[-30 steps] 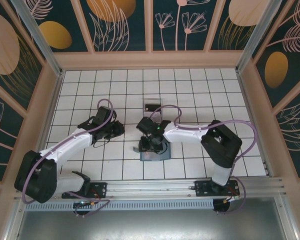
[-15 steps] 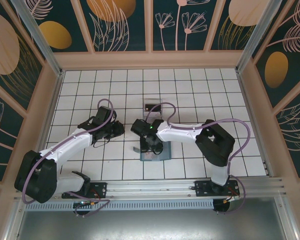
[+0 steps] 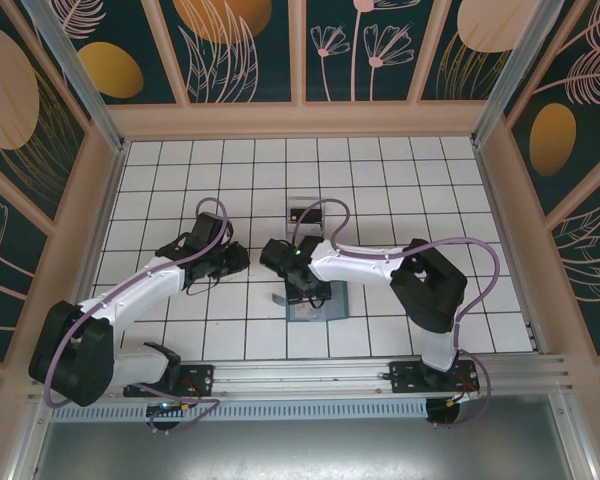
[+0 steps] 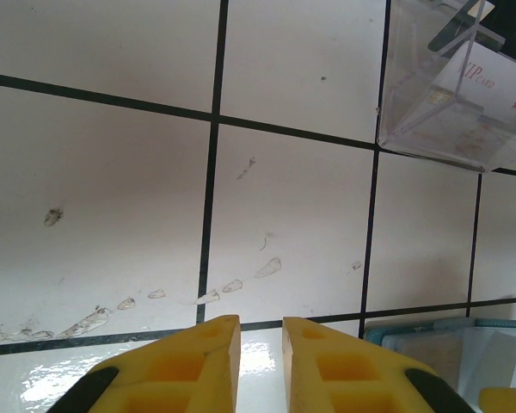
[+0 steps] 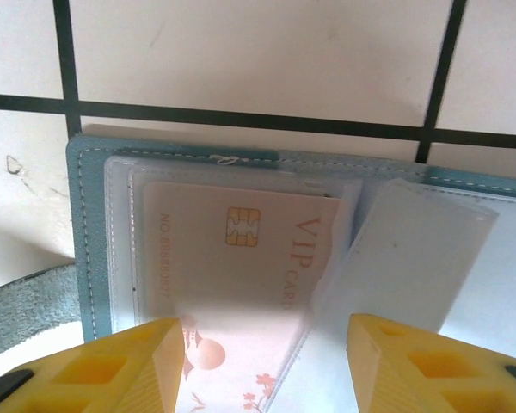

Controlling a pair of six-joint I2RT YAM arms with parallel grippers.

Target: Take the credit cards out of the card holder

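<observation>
Right gripper [image 5: 265, 348] has spread its jaws wider within the last second and hangs empty over the open card holder [image 5: 86, 258], lying across the lower frame, whose whitish card [image 5: 241, 249] remains sleeved, so extraction looks imminent.

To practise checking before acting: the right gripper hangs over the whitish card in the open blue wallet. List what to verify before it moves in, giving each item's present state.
1. Card holder lies open: ok.
2. Whitish card visible inside its clear sleeve: ok.
3. Right gripper open, above the card: ok.
4. Card edge free of the sleeve for gripping: cannot tell.
5. Left gripper empty, off the holder: ok.
</observation>
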